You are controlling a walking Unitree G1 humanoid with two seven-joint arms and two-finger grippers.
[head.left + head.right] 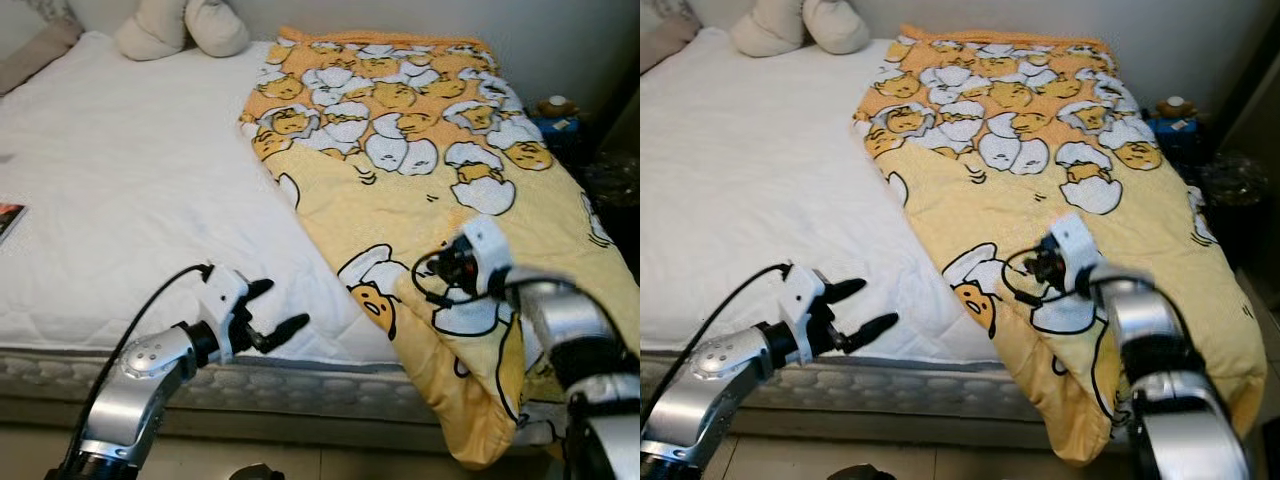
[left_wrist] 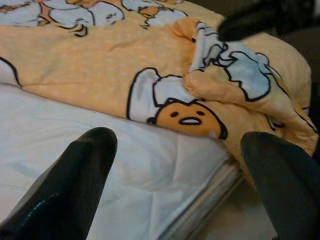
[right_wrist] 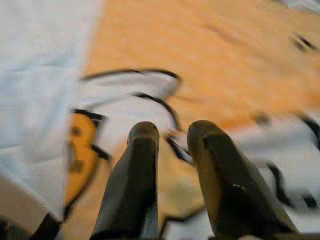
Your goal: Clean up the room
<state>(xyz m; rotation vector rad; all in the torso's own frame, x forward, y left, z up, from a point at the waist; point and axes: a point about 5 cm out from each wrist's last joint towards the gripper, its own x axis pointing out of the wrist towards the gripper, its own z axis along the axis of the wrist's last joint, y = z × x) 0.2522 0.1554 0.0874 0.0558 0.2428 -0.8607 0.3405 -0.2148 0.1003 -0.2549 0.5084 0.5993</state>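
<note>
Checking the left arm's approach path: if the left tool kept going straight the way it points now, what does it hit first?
Most likely the yellow cartoon-egg printed blanket. The left tool, fingers open, hovers at the near edge of the white quilted mattress pointing across toward the blanket's bunched fold. Depth is unclear; it might graze the mattress first.

A home bedroom: a white quilted mattress (image 1: 130,190), cream pillows (image 1: 180,27), and a yellow cartoon-egg blanket (image 1: 420,190).

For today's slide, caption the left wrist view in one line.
Open left gripper hovers over the white mattress beside the yellow blanket.
</note>
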